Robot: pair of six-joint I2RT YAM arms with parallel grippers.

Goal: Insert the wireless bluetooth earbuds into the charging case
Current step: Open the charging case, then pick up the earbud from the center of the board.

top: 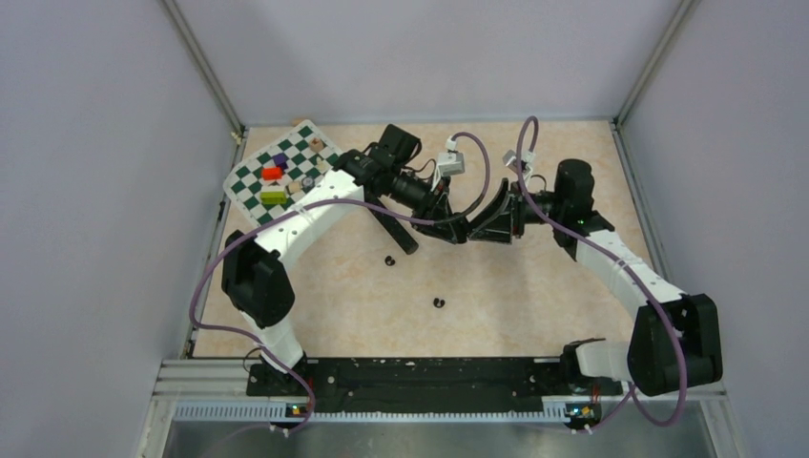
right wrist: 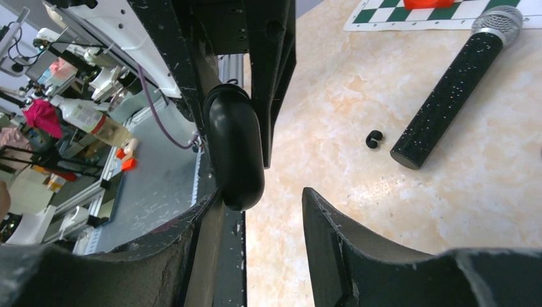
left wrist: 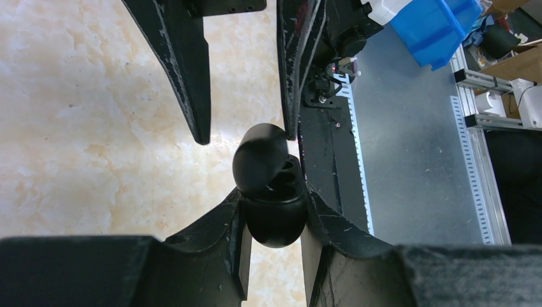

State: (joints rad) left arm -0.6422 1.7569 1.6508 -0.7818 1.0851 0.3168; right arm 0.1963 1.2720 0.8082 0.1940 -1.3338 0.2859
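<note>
In the left wrist view my left gripper (left wrist: 275,196) is shut on the black charging case (left wrist: 263,160). The case's lid is swung open and shows two empty wells. My right gripper (right wrist: 262,194) stands open facing it. The case (right wrist: 236,144) lies against its left finger, with a wide gap to the other finger. Both grippers meet above the table's middle: the left gripper (top: 454,227) and the right gripper (top: 491,221). Two small black earbuds lie on the table, one (top: 389,260) near the microphone and one (top: 439,303) nearer the bases. The first earbud (right wrist: 374,139) also shows in the right wrist view.
A long black microphone (top: 394,229) with a silver head (right wrist: 505,19) lies under the left arm. A green and white checkered mat (top: 250,187) with coloured blocks sits at the back left. Grey walls enclose the table, and a black rail (top: 410,377) runs along the near edge.
</note>
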